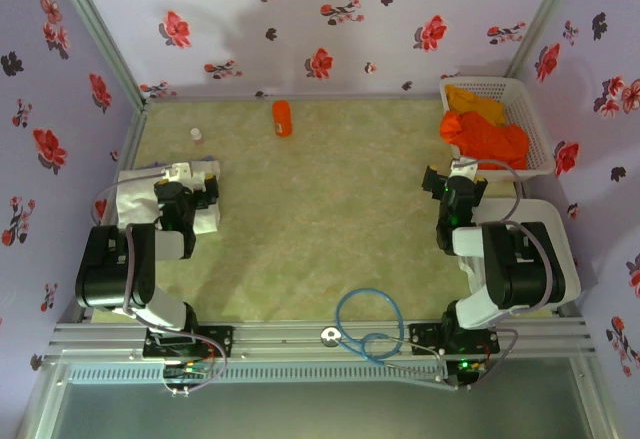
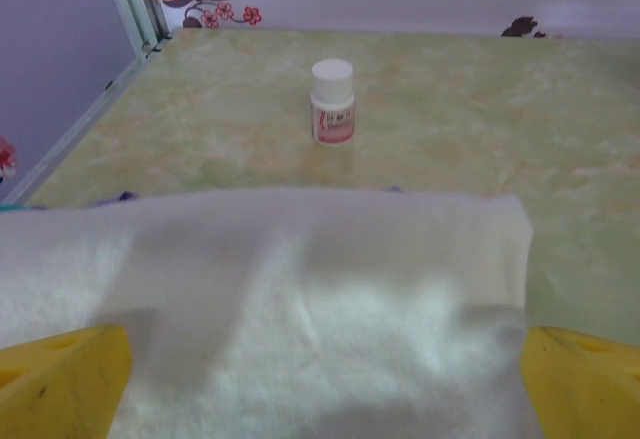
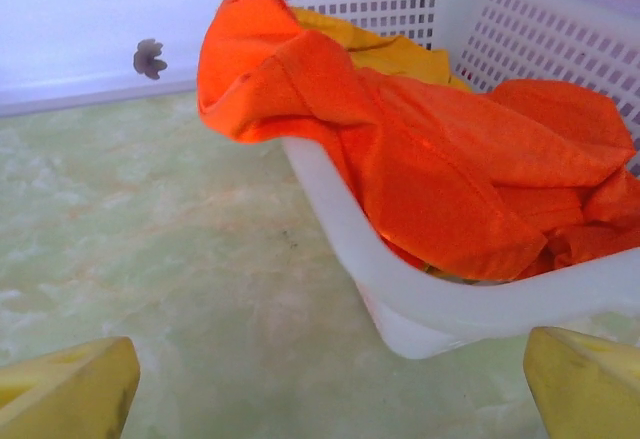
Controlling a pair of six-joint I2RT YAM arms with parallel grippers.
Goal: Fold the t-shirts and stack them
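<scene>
Yellow fingertips (image 2: 60,384) of the left claw (image 2: 320,389) stand spread wide at either side of a flat white cloth t-shirt (image 2: 300,299). The shirt lies on the left part of the pale green marbled desk (image 2: 480,109). Beyond its far edge stands a small white bottle with a red label (image 2: 332,104); the print is too blurred to read. The right claw (image 3: 330,389) is likewise spread and holds nothing, just before a white plastic lattice basket (image 3: 440,309) at the desk's right rear. Rumpled bright orange t-shirts (image 3: 430,169) spill over the basket's rim, with a yellow cloth (image 3: 400,54) behind them. An orange cylindrical bottle (image 1: 282,117) lies near the back wall.
</scene>
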